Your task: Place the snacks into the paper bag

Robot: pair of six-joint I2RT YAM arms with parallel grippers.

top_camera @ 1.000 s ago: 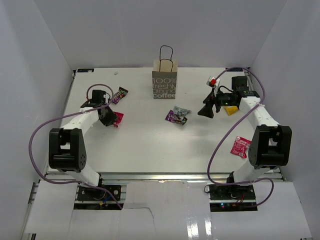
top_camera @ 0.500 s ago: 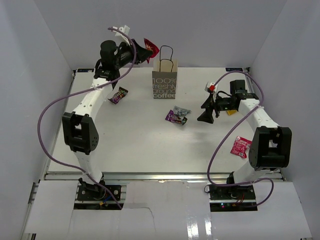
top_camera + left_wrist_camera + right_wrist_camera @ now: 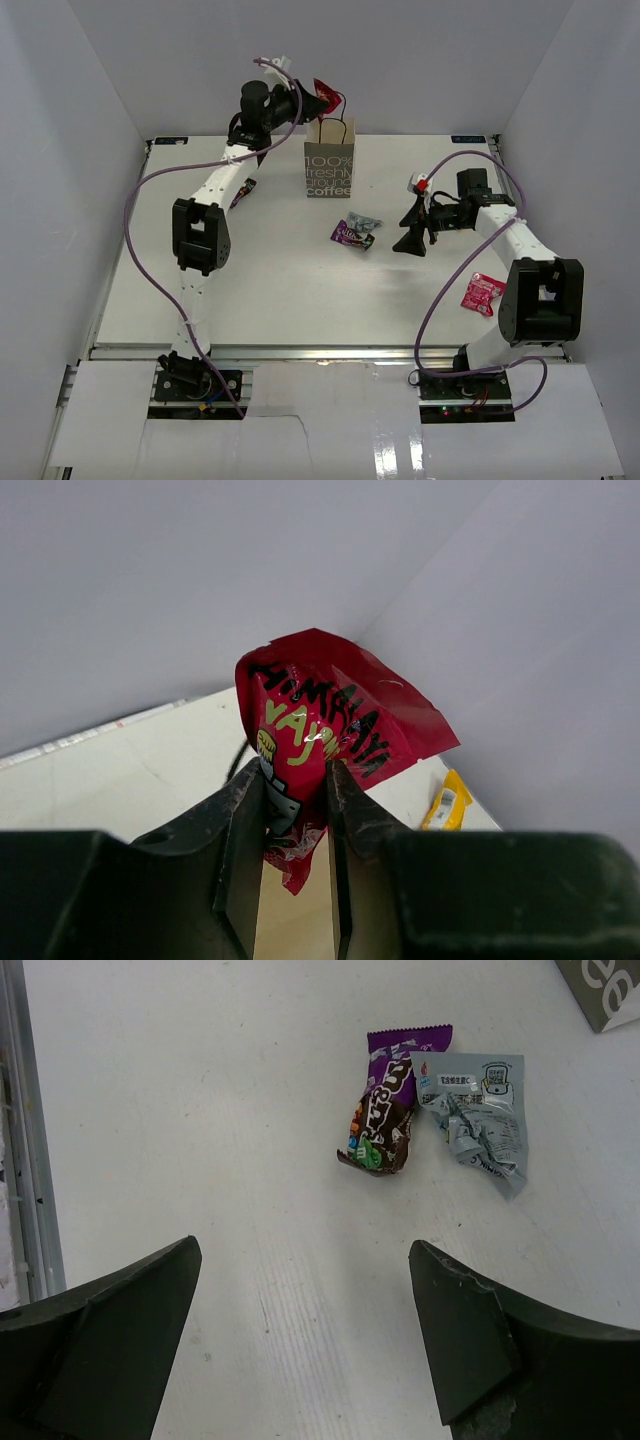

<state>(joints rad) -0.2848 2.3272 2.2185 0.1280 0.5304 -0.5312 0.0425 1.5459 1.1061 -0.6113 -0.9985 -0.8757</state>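
— Leftward no longer: the left gripper (image 3: 308, 100) is swinging in from where it was half a second ago, carrying a red packet (image 3: 325, 730) closer to the paper bag (image 3: 330, 160).
— Where is the packet now?
— It is hanging in the air beside the bag's handles, just over the left rim, clamped between both fingers (crumpled, print facing the wrist camera). The bag is standing upright at the middle of the desk's (image 3: 280, 280) far edge.
— And the other arm?
— The right gripper (image 3: 302, 1260) is hovering with jaws spread wide, holding nothing. A purple packet (image 3: 388, 1110) and a silvery grey packet (image 3: 475, 1110) are lying touching, mid-desk. Another red packet (image 3: 481, 293) is lying near the right edge, and a yellow bar (image 3: 445, 800) toward the far right corner.
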